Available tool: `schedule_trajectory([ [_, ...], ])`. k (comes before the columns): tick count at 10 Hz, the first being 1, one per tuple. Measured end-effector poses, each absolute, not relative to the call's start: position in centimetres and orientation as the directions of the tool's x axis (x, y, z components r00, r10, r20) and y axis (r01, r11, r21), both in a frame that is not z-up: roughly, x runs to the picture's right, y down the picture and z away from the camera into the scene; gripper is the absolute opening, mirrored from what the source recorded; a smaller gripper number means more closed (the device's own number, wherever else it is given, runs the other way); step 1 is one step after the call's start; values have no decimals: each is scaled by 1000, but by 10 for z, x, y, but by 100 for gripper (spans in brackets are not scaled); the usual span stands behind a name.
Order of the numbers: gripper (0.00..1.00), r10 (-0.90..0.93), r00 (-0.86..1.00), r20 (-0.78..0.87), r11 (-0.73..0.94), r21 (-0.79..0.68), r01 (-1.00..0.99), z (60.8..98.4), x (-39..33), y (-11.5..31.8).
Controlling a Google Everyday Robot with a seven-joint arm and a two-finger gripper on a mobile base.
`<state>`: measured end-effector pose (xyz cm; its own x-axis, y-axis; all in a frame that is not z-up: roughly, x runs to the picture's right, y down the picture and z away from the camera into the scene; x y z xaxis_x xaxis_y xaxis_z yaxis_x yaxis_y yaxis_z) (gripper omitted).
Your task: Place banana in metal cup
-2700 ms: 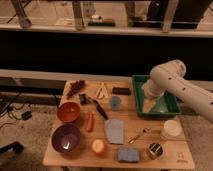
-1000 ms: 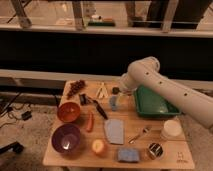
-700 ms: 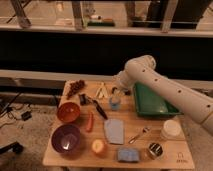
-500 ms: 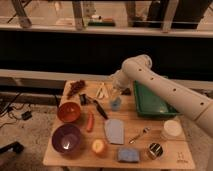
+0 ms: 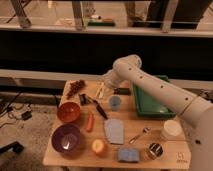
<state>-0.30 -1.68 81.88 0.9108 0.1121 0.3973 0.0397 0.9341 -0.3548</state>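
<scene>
The pale yellow banana (image 5: 99,92) lies at the back of the wooden table (image 5: 69,163), between the grapes and the light blue cup. My gripper (image 5: 106,85) hangs right over the banana's right end, at the tip of the white arm that reaches in from the right. The small shiny metal cup (image 5: 155,150) stands at the front right of the table, far from the gripper.
A green tray (image 5: 150,102) sits at the back right. A light blue cup (image 5: 115,102), a black utensil (image 5: 98,106), an orange stick (image 5: 90,121), a red bowl (image 5: 68,111), a purple bowl (image 5: 66,138), a blue cloth (image 5: 115,131), a spoon (image 5: 139,135) and a white container (image 5: 171,130) stand around.
The arm has swung left from over the green tray and come over to the banana at the back of the table. The objects on the table have not moved.
</scene>
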Motion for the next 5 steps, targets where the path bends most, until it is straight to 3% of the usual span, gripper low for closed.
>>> schedule_trajectory([
  [5,80,130,908,397,928,-371,29,844,-4,-31],
])
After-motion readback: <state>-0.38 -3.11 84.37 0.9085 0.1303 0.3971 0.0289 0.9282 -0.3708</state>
